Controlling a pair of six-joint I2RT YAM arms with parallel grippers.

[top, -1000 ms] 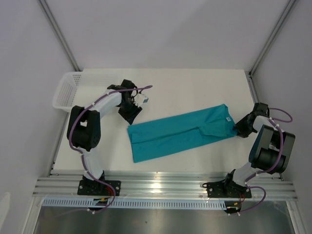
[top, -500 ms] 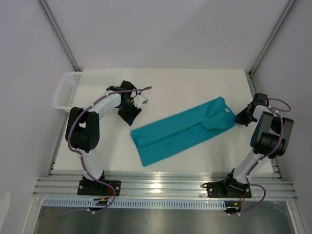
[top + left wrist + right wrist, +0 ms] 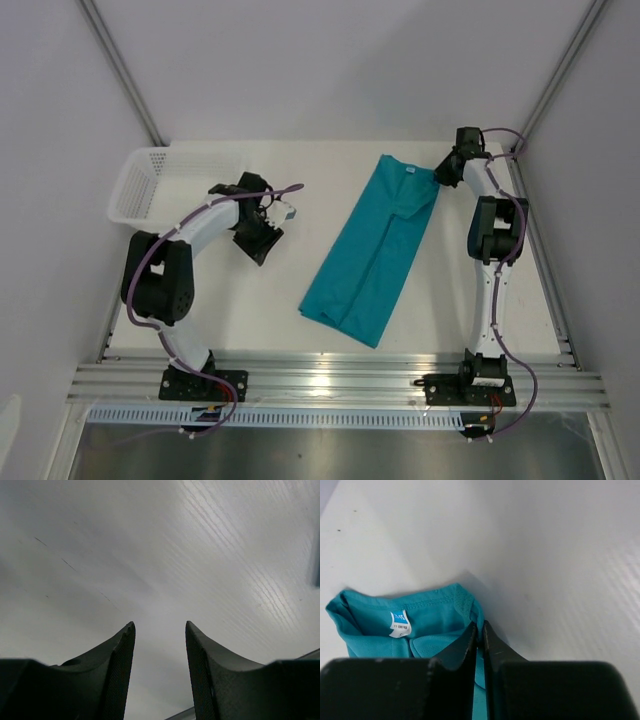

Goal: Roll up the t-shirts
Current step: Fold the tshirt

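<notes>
top view far overhead — wrist views close; right shares t-shirt (image 3: 375, 245)

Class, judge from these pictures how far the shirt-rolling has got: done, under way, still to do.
Done: the t-shirt lies folded into a long strip on the table. Under way: the right gripper pinches its collar end beside the label; the left gripper is open, empty. Remaining: all the rolling; no turn shows.

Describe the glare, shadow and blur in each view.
Top external: sharp and evenly lit, with a bright glare patch on the metal rail. Left wrist: streaks of glare across the table; the left gripper is dark. Right wrist: the t-shirt and its label are sharp; the right gripper is nearly black; soft shadow beside the cloth.
</notes>
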